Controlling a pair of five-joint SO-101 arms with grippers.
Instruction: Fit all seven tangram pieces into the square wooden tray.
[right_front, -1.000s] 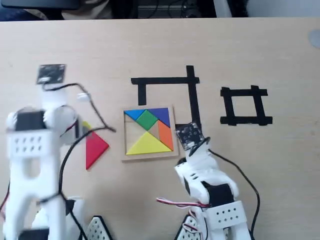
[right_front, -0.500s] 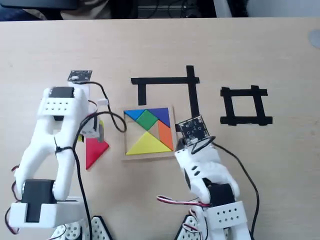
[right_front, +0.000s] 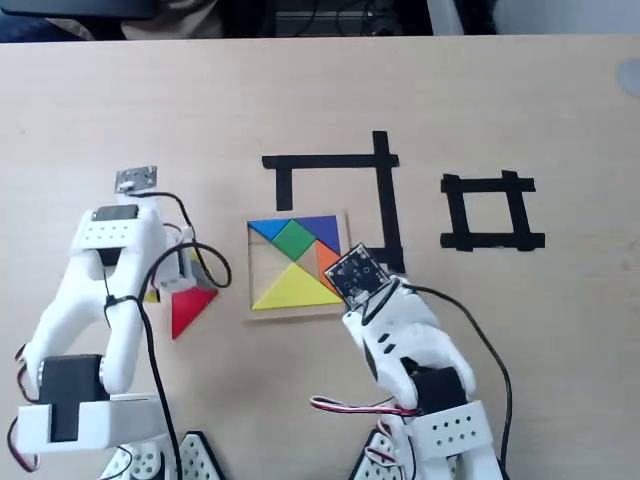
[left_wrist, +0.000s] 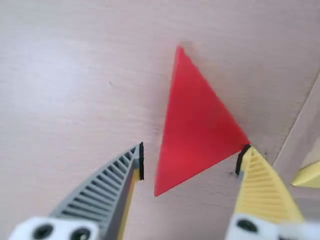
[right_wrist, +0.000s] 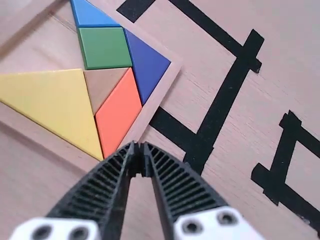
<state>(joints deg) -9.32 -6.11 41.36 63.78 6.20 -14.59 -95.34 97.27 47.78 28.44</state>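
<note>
Left jaws are spread wide, tips low over the tabletop (right_front: 450, 100), and the red triangle (left_wrist: 192, 125) lies flat between them. Its broad end sits in the gap. My yellow tip is right at one corner, and my grey tip is just beside the other long edge without touching it. The sharp point of the triangle aims straight away from me. Nothing is gripped.

Just past the yellow tip is the wooden tray (left_wrist: 295, 145), close beside the red piece, with a sliver of yellow showing inside it.

Over on the other side, my right jaws are pressed together tip to tip, holding nothing. They hang above the tray's rim (right_wrist: 159, 90). Directly ahead of the tips is the narrow corner of the orange piece (right_wrist: 120, 112), seated in the tray. Beside it lies the big yellow triangle (right_wrist: 50, 97), and a small tan triangle (right_wrist: 102, 82) is wedged between the two. Farther out from the tips come the green square (right_wrist: 105, 47), the dark blue piece (right_wrist: 145, 62) and the light blue triangle (right_wrist: 90, 15).

Beyond the tray, off to the side of my closed tips, black tape lines (right_wrist: 220, 100) run across the tabletop.
</note>
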